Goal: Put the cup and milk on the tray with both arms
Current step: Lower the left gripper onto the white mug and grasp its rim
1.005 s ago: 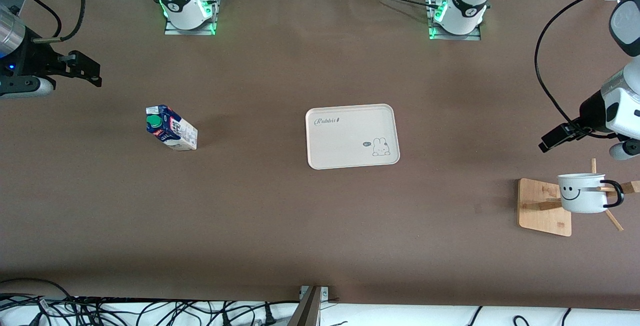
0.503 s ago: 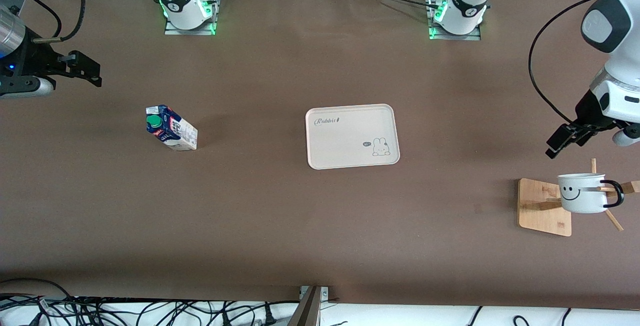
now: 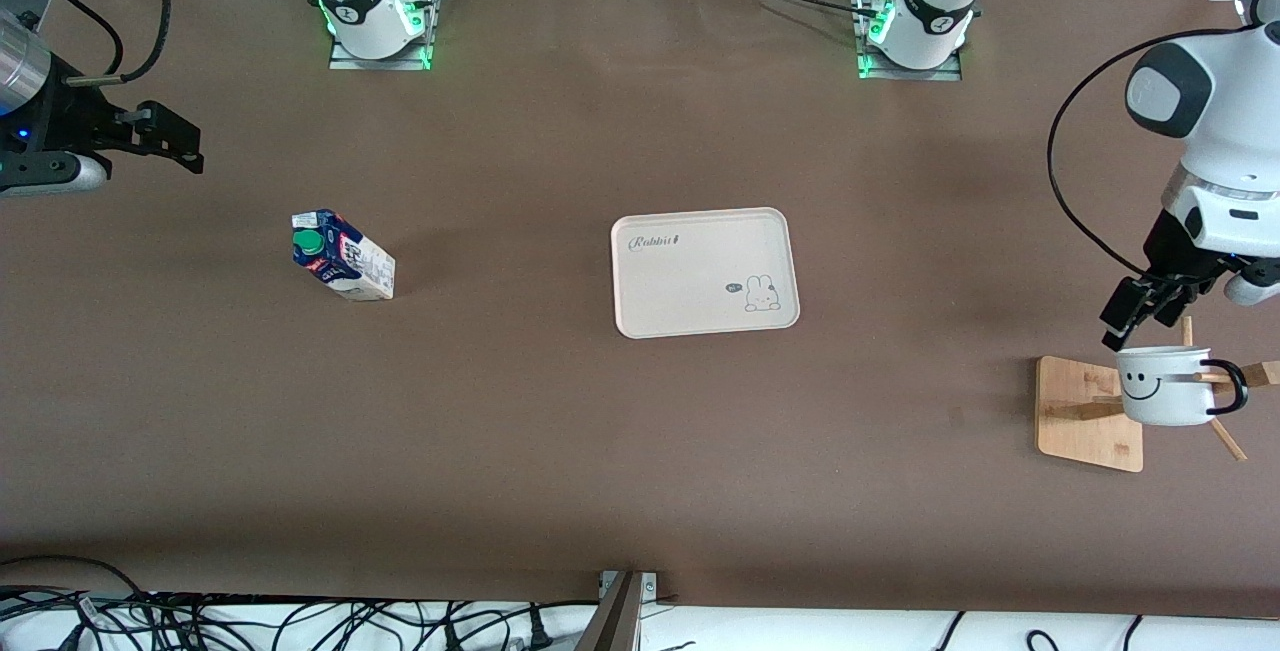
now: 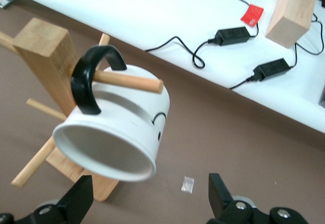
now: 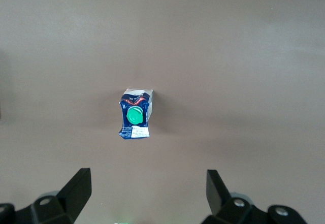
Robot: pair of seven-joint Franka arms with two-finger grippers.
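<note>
A brown surface (image 3: 560, 451) fills the scene, with a white floor strip strewn with black cables (image 3: 250, 621) along its edge nearest the front camera. The left gripper (image 3: 1135, 316) hovers wide open and empty just above the cup (image 3: 1163, 386), which hangs by its handle on a wooden rack (image 3: 1088, 413) (mouth tilted toward the wrist camera). The right gripper (image 3: 160, 136), equally spread and empty, waits in the air, the upright milk (image 3: 342, 255) on the surface nearby. The tray (image 3: 704, 272) lies between the two grippers, well apart from both.
</note>
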